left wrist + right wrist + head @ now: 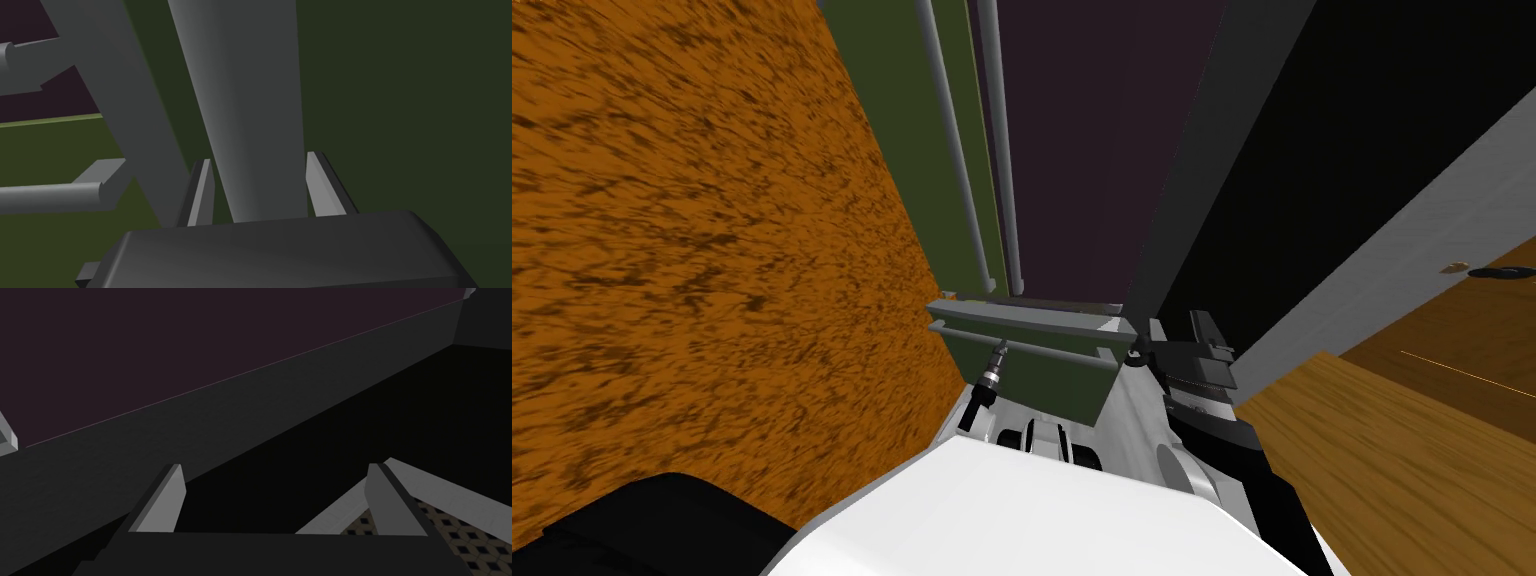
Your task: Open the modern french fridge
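Observation:
The fridge rises right in front of me, with a dark green door (pixel 887 110) beside a dark purple one (pixel 1092 130). Each door carries a long grey bar handle. In the left wrist view my left gripper (pixel 260 162) is shut on the green drawer's handle (pixel 245 100), its two fingers (pixel 202 192) pressing the bar's sides. The purple door's handle (pixel 115 100) runs close beside the green door's. My left forearm (pixel 988 382) reaches up to the green drawer front (pixel 1042 380). My right gripper (pixel 275 470) is open with nothing between its fingers, and hangs by the fridge's right side (pixel 1202 350).
An orange, wood-grained panel (pixel 692 250) stands tight against the fridge's left. A black area (pixel 1342 140) lies right of the fridge, then a grey wall (pixel 1412 230) and wooden floor (pixel 1412 460). A horizontal drawer handle (pixel 50 197) sits between my left gripper's fingers.

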